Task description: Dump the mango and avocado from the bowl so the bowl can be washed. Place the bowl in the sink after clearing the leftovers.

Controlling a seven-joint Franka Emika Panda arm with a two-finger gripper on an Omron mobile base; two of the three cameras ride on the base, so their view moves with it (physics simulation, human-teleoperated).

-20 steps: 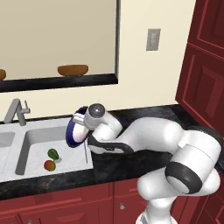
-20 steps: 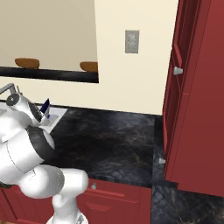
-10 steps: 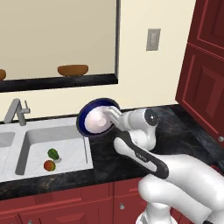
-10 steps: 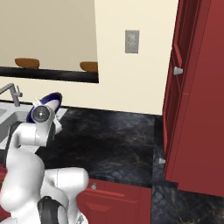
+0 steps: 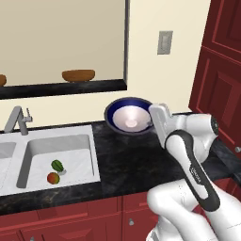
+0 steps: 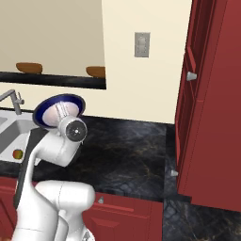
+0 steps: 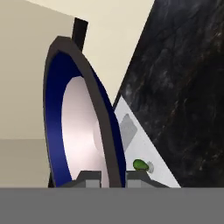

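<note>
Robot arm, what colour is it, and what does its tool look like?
The arm is glossy white, built of fat rounded segments. A dark band with small white lettering runs along one link, and a dark round cap marks a joint. No loose cables show. The tool has two small dark-grey, blocky fingers.

1. The desk (image 5: 136,164) is black marbled stone over red cabinets (image 5: 70,221).
2. The sink (image 5: 92,155) is set into its left part.
3. The mango (image 5: 53,178) and avocado (image 5: 57,165) lie touching in the sink's basin.
</note>
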